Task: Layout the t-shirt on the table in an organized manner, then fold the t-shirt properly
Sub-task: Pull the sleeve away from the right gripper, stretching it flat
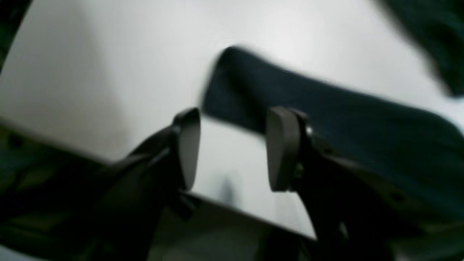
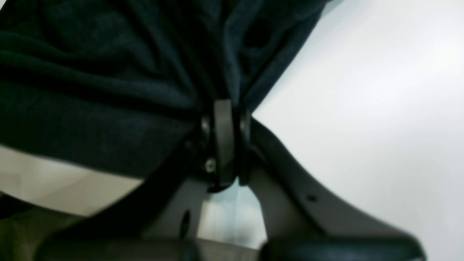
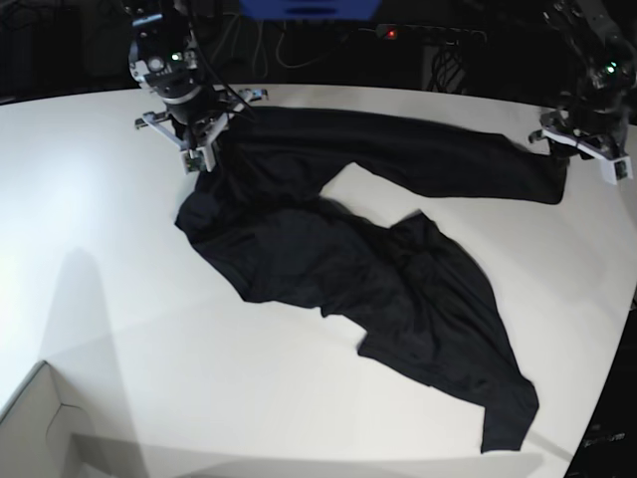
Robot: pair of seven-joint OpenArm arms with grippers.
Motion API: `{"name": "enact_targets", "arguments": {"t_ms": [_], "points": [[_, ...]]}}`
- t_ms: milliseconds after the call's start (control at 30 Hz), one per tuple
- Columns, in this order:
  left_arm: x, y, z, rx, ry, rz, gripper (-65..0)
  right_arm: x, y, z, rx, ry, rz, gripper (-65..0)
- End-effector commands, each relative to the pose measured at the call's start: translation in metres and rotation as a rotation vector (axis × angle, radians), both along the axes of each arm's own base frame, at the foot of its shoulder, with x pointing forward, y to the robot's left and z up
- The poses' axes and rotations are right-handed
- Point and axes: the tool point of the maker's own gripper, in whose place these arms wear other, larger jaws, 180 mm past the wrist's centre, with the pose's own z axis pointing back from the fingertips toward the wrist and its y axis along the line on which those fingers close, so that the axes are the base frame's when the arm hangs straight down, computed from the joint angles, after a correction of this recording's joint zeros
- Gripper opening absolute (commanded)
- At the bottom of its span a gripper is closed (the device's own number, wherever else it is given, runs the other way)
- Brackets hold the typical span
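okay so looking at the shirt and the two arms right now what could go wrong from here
1. The right gripper is shut on a bunch of the t-shirt; pulling from there could drag folds together rather than flatten them.
2. The left gripper is open, with the sleeve end lying loose near the table edge, so it might slide off.
3. The body is crumpled, so folding now would likely trap wrinkles.

There was one plain black, soft long-sleeved t-shirt [image 3: 378, 269], one large smooth white bench [image 3: 119, 299], two dark robot hands, and one pale box corner [image 3: 40, 418] at the bench's near-left corner.
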Motion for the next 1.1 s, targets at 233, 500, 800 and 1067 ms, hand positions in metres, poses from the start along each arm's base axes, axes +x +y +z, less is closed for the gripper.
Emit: {"name": "enact_targets", "arguments": {"t_ms": [233,500,800,1067], "points": [[0.01,0.017,-0.014,-0.043,-0.015,0.064,-35.8,-0.004,-0.003,-0.001,-0.009,0.016,-0.015,-65.0],[0.017,0.025,-0.028,-0.073,0.006,0.089,-35.8,-0.004,-0.004,-0.001,-0.011,0.015,-0.019,-65.0],[0.024,0.024,-0.037,-0.104,0.013,0.096,-35.8,-0.005,-0.005,-0.002,-0.012,0.021,-0.02,-65.0],[0.037,0.023,-0.031,-0.109,-0.014,0.096,-35.9,-0.005,-0.005,-0.002,-0.014,0.023,-0.019,-65.0]]}}
